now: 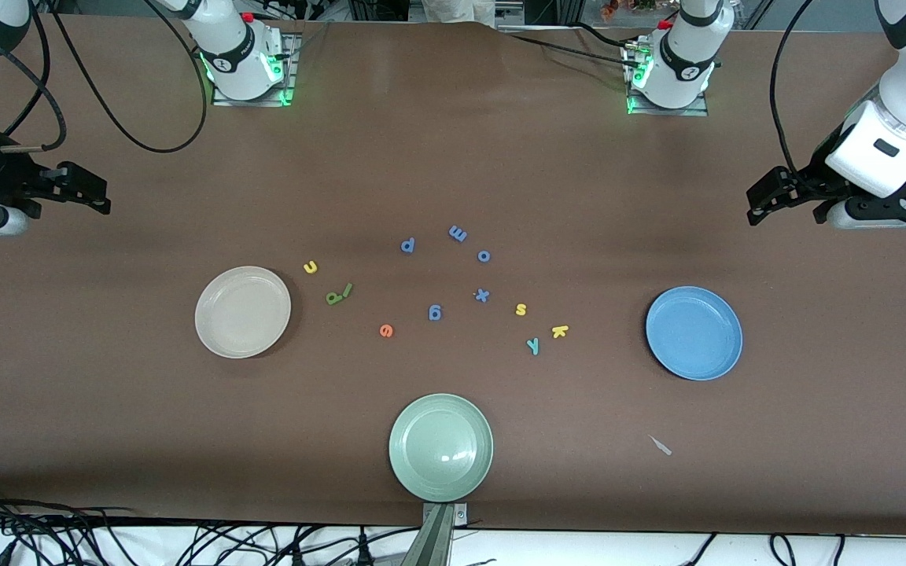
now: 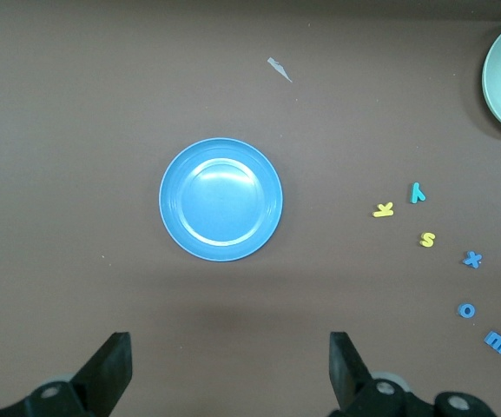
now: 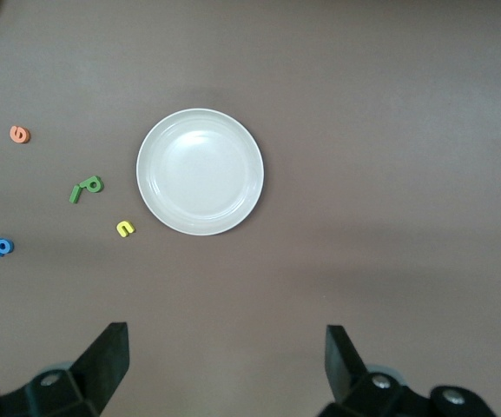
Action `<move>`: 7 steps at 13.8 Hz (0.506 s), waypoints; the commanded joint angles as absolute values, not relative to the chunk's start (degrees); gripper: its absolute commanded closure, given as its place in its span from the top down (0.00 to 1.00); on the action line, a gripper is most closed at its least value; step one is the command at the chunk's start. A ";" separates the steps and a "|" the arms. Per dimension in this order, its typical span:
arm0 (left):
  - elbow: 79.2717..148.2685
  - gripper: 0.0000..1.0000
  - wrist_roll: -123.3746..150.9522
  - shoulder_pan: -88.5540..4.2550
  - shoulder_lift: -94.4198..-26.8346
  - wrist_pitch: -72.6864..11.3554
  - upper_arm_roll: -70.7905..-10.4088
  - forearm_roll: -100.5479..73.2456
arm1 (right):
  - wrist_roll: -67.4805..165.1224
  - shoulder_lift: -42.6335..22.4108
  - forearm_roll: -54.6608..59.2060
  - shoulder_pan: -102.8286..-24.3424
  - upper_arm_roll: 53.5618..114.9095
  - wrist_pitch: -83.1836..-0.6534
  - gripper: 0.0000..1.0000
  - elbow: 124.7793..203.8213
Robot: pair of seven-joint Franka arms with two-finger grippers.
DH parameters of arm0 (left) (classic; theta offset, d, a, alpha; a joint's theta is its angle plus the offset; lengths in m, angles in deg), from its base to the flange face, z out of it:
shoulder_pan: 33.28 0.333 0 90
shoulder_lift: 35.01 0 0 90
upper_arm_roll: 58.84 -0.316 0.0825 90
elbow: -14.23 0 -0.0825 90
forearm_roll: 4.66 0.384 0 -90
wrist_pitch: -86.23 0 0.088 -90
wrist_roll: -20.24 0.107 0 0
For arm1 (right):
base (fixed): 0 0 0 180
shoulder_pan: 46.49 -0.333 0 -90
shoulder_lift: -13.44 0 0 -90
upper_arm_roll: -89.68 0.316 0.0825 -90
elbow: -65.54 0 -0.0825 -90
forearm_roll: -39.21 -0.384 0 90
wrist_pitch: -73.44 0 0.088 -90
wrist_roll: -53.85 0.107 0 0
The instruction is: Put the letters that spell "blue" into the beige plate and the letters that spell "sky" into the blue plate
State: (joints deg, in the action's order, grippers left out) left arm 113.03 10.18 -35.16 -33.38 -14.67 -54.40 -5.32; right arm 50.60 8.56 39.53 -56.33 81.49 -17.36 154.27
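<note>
A: Are the plates holding anything?

B: No. The beige plate [image 1: 242,312] and blue plate [image 1: 694,332] are sitting empty at the table's two ends.

A: The grippers?

B: The left gripper [image 1: 767,200] and right gripper [image 1: 85,190] are hanging open, gripping nothing.

A: The letters?

B: All are lying between the plates, including b [image 1: 333,298], l [image 1: 347,291], u [image 1: 311,267], e [image 1: 386,331], s [image 1: 521,310], k [image 1: 560,331], y [image 1: 533,345]. Nothing is sorted yet.

You have the right gripper [image 3: 224,360] spread wide over bare table, beige plate [image 3: 200,171] empty — u [image 3: 125,228], b [image 3: 91,183], l [image 3: 75,193], e [image 3: 19,134], p [image 3: 3,247] lie beside it.
</note>
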 commanded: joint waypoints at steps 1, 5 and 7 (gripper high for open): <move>111.09 1.00 10.48 -35.12 -34.30 -13.26 -54.35 -4.40 | 50.43 7.90 40.25 -56.42 81.51 -16.47 1.00 153.07; 111.09 1.00 10.48 -35.12 -34.30 -13.26 -54.27 -4.40 | 50.07 7.82 40.44 -56.42 81.51 -16.47 1.00 152.73; 111.09 1.00 10.48 -35.12 -34.30 -13.26 -54.35 -4.40 | 50.07 7.82 40.44 -56.33 81.51 -16.47 1.00 152.73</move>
State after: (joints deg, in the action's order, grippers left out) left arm 113.03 10.18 -35.16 -33.38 -14.67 -54.40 -5.32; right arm 50.56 8.49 39.82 -56.33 81.48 -17.36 154.27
